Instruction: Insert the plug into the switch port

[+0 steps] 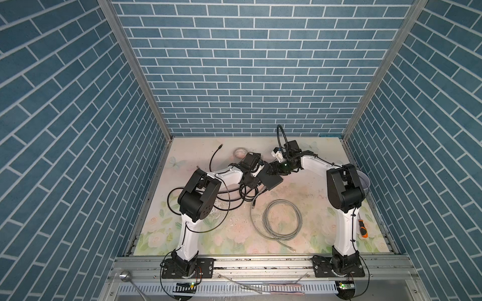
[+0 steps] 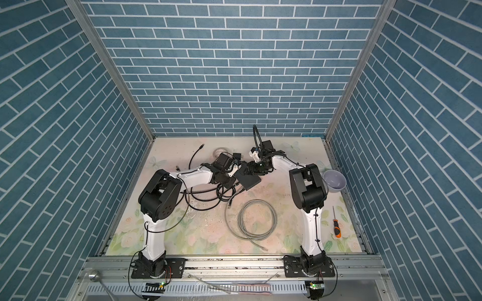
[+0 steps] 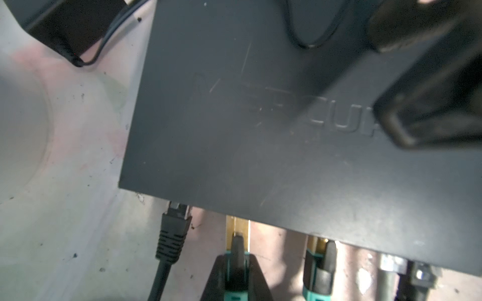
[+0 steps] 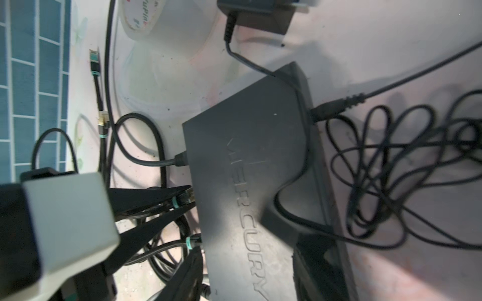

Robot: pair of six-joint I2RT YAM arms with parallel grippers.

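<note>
The switch (image 1: 272, 180) (image 2: 249, 181) is a flat matte-black box lying between the two arms. It fills the left wrist view (image 3: 260, 130) and carries raised lettering in the right wrist view (image 4: 247, 169). My left gripper (image 3: 238, 256) (image 1: 256, 182) is shut on a plug (image 3: 238, 228) (image 4: 184, 200) with a teal band and a gold tip. The tip meets the switch's port edge and disappears under it. My right gripper (image 4: 250, 271) (image 1: 272, 170) is part open above the switch.
A black plug (image 3: 174, 229) and another teal-banded plug (image 3: 319, 258) sit in neighbouring ports. A power cord (image 4: 328, 109) enters the far edge beside tangled black cable (image 4: 391, 169). Adapter (image 4: 258, 15), tape roll (image 1: 239, 152), grey cable coil (image 1: 283, 221), screwdriver (image 1: 363, 229), bowl (image 2: 334, 181).
</note>
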